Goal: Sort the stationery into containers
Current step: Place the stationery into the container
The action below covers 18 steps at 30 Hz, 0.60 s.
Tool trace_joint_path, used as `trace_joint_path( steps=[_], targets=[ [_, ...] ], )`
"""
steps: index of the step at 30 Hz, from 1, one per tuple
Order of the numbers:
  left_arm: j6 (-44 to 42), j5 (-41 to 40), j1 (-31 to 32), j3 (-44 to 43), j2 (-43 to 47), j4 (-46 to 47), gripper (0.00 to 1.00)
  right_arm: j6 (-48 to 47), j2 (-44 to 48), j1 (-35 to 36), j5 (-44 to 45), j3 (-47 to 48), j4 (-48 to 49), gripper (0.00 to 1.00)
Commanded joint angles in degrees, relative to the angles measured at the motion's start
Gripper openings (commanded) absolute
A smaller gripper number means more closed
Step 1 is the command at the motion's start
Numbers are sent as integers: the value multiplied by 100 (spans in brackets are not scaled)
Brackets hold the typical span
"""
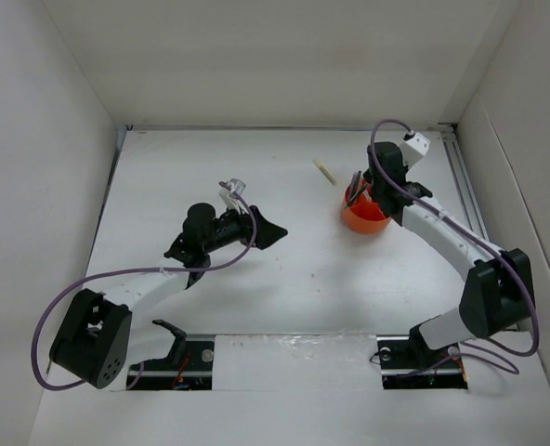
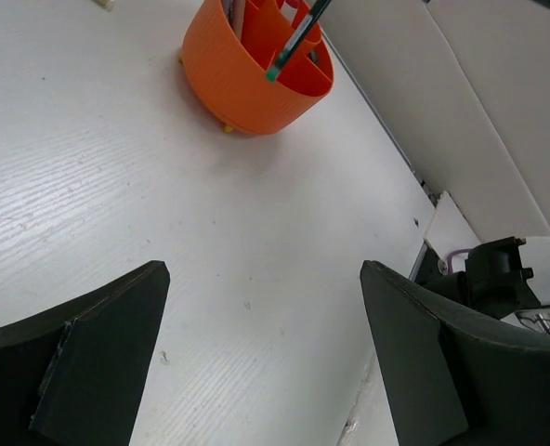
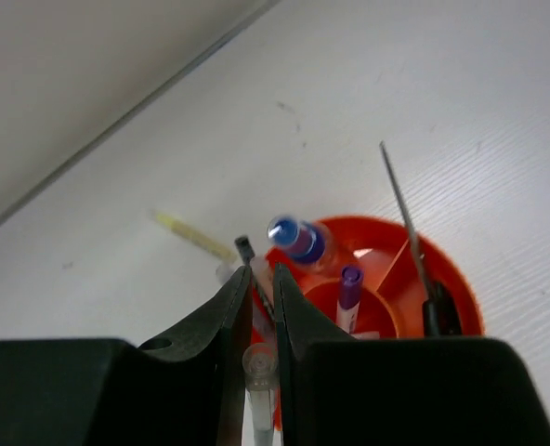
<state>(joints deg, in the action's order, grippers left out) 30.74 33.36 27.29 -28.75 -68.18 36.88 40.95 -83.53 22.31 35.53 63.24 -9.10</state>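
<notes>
Orange tub (image 3: 459,279), divided, sits just beyond the right gripper's (image 3: 261,283) fingertips.

Contents:
- blue-capped bottle (image 3: 298,240), just past the tips
- purple-capped marker (image 3: 349,279), to their right
- black-handled scissors (image 3: 435,307), farther right, blade up

Right fingers are narrow, pinching a clear-capped pen (image 3: 256,364). A pale yellowish stick (image 3: 193,234) lies on the table (image 3: 461,102), left of the tips. The left gripper (image 2: 264,271) has its fingers wide and bare, with the tub well ahead.

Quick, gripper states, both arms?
Left gripper: open, empty.
Right gripper: shut on a clear-capped pen at the orange tub.
</notes>
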Motion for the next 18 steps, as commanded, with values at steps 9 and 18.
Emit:
trace_joint_path(
  steps=[9,18],
  targets=[
    [46,-102,22,-8,217,-173,82,-482,-1182,-42,1589,1357,-355,0],
    [46,-111,22,-60,-72,-173,82,-650,-1745,203,2132,1603,-303,0]
  ],
)
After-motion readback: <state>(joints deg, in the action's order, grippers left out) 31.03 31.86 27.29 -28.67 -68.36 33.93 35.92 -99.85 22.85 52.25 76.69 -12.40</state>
